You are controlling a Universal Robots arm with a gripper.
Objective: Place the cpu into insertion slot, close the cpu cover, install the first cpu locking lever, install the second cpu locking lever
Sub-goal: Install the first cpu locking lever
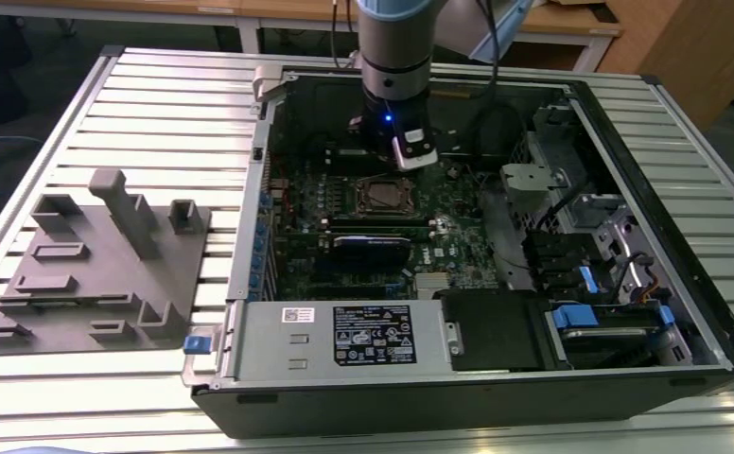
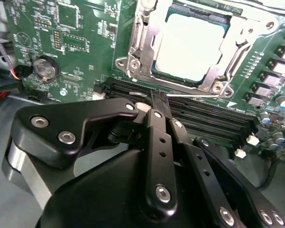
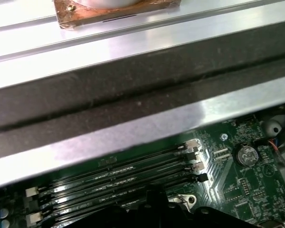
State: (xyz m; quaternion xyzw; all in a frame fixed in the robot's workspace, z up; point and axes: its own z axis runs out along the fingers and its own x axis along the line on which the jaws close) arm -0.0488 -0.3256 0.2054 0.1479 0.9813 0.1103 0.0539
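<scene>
Gripper: jaws drawn together to a narrow tip with nothing visible between them; it hovers low over the motherboard inside the open computer case. Directly under and just ahead of the tips lie the long black memory slots, running across the jaw line. Beyond the slots, further ahead of the tips and apart from them, sits the insertion slot. The cpu lies flat in it, its pale metal top showing through the cutout. The cpu cover appears down around it, frame flat against the socket. I cannot tell whether the locking levers are latched. Off to one side of the jaws, near the board edge, is a coin cell. Farthest out, in the exterior view, are the power-supply box at the case's near wall and a grey fixture tray outside the case. Handling judgement: the chip looks light, thin and stiff, with a smooth top likely to slip. It is best taken by opposite edges and kept level, since socket contacts bend easily. The cover is thin hinged sheet metal, so press it on the frame, not on the chip.
</scene>
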